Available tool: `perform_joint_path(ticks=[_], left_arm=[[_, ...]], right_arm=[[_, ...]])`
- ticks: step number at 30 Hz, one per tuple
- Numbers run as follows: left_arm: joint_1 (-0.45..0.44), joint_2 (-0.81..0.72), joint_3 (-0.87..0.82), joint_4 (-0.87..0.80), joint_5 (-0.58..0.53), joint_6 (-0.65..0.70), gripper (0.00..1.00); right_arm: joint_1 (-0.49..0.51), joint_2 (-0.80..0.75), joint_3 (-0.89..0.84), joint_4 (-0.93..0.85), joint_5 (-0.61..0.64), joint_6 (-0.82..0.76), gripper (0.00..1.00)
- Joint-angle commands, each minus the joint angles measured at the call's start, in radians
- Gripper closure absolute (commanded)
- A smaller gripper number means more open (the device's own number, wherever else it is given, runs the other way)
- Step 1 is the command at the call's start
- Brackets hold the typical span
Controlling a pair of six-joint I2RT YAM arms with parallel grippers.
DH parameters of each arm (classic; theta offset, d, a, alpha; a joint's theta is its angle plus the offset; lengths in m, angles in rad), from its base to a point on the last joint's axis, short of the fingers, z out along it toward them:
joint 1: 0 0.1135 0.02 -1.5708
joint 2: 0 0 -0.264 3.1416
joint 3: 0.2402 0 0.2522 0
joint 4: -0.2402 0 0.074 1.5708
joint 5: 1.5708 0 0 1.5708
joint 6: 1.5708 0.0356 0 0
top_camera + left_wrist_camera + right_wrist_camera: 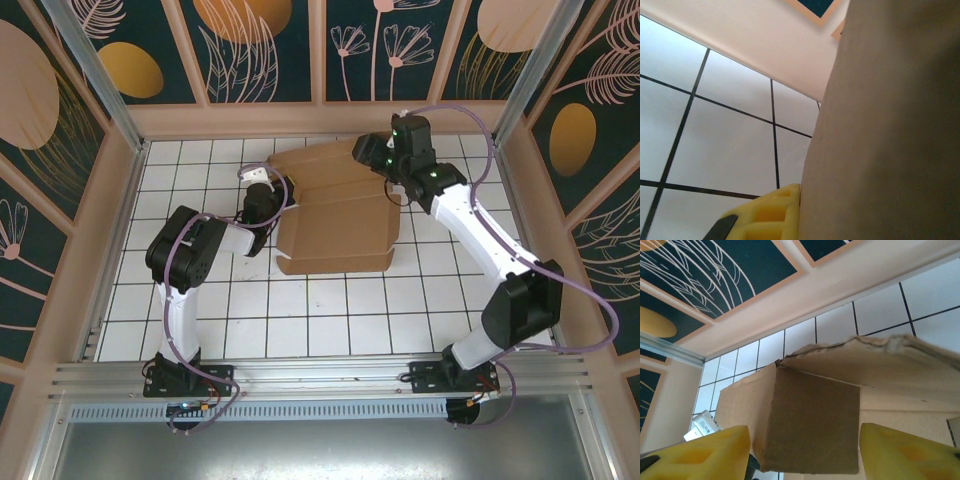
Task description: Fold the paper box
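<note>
Top view: the box, plain brown cardboard, lies partly folded on the far half of the tiled table, about midway between left and right. Its broad near panel lies flat, and further panels run off toward the far left. The left gripper meets the box at its left edge, its arm reaching in from the near left. The right gripper hangs over the far right corner of the box, its arm coming from the near right. Left wrist view: a cardboard panel of the box stands close before the camera on the right. It presses against the inner face of one yellow finger and hides the other. The jaws are clenched on this edge of the box, with white tiles and the pale foot of the wall beyond. Right wrist view: the two yellow fingers stand wide apart, released, grasping nothing. Between them, touching neither, a darker square flap sits below the ragged edge of a raised panel that runs across to the right. Behind the flap a lower panel stretches left, and a white part of the left gripper shows just beside it. The wall, dark with pale plant drawings, rises at the far side.
</note>
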Motion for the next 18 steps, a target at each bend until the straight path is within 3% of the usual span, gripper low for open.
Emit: perform_joint_path(ticks=[1, 6, 9, 12, 15, 18], left_arm=[[-0.003, -0.014, 0.057, -0.005, 0.038, -0.096, 1.0], [-0.004, -0.014, 0.076, -0.031, 0.029, -0.129, 1.0], [-0.002, -0.018, 0.082, -0.04, 0.049, -0.131, 1.0], [-0.003, -0.029, 0.084, -0.054, 0.061, -0.134, 1.0], [-0.003, -0.032, 0.089, -0.063, 0.075, -0.139, 1.0], [-0.003, -0.034, 0.092, -0.054, 0.094, -0.157, 1.0]], right_arm=[[0.002, -0.13, -0.095, 0.12, -0.017, -0.033, 0.36], [0.002, -0.321, -0.302, 0.236, 0.027, -0.086, 0.32], [-0.005, -0.404, -0.404, 0.214, 0.114, -0.114, 0.31], [-0.019, -0.461, -0.479, 0.186, 0.124, -0.105, 0.3], [-0.047, -0.488, -0.527, 0.168, 0.101, -0.072, 0.3], [-0.091, -0.466, -0.552, 0.163, -0.002, -0.052, 0.34]])
